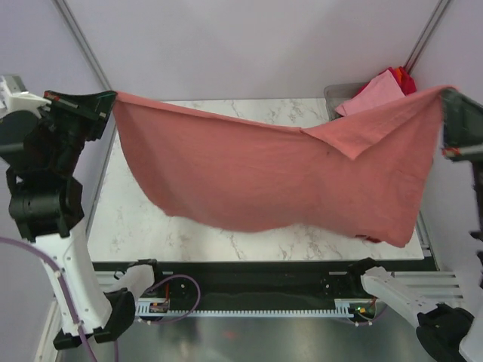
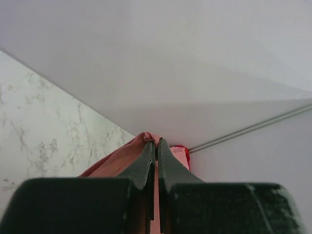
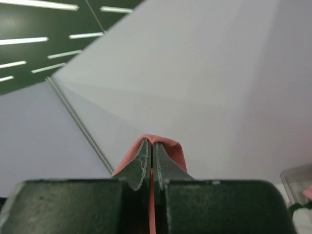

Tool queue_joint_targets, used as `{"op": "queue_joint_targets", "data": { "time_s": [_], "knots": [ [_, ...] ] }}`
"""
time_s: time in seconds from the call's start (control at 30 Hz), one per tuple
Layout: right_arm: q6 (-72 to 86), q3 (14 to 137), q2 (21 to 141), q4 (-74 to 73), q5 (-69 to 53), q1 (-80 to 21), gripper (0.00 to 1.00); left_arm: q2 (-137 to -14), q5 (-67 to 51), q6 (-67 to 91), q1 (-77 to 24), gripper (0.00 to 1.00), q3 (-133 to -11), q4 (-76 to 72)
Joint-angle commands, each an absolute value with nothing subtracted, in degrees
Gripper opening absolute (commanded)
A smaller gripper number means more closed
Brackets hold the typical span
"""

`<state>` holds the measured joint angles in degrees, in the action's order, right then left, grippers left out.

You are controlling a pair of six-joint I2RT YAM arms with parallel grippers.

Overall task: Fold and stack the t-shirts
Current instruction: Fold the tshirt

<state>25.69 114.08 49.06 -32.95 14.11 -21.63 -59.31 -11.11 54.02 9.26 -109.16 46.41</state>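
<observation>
Brick-red t-shirt (image 1: 256, 177) stretched between left gripper (image 1: 106, 102), right gripper (image 1: 447, 102)

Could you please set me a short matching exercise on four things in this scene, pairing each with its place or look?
1 brick-red t-shirt
2 light pink shirt
3 plastic tub
4 table

A marble-patterned
B far right table corner
C stretched between left gripper and right gripper
D piled in the tub

Pairs: 1-C, 2-D, 3-B, 4-A
</observation>
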Motion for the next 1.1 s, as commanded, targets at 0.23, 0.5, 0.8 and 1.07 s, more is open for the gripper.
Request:
{"op": "queue_joint_targets", "data": {
  "time_s": [0.23, 0.5, 0.8, 1.07],
  "knots": [
    [30.2, 117.9, 80.9, -31.8, 14.6, -20.0, 0.0, -80.7, -9.8, 58.2, 9.4, 0.02, -102.8, 42.3],
    [39.9, 146.1, 100.9, -30.0, -6.1, -8.4, 0.0, -103.1, -18.9, 61.3, 9.5, 0.02, -140.4, 41.9],
    [41.0, 137.1, 103.2, -19.3, -19.6, -3.2, 0.0, -103.9, -19.1, 60.0, 9.7, 0.02, -127.9, 24.0],
    [37.9, 106.7, 90.9, -10.6, -24.1, -3.2, 0.0, -96.6, -18.5, 54.3, 9.6, 0.02, -101.1, 17.2]
  ]
}}
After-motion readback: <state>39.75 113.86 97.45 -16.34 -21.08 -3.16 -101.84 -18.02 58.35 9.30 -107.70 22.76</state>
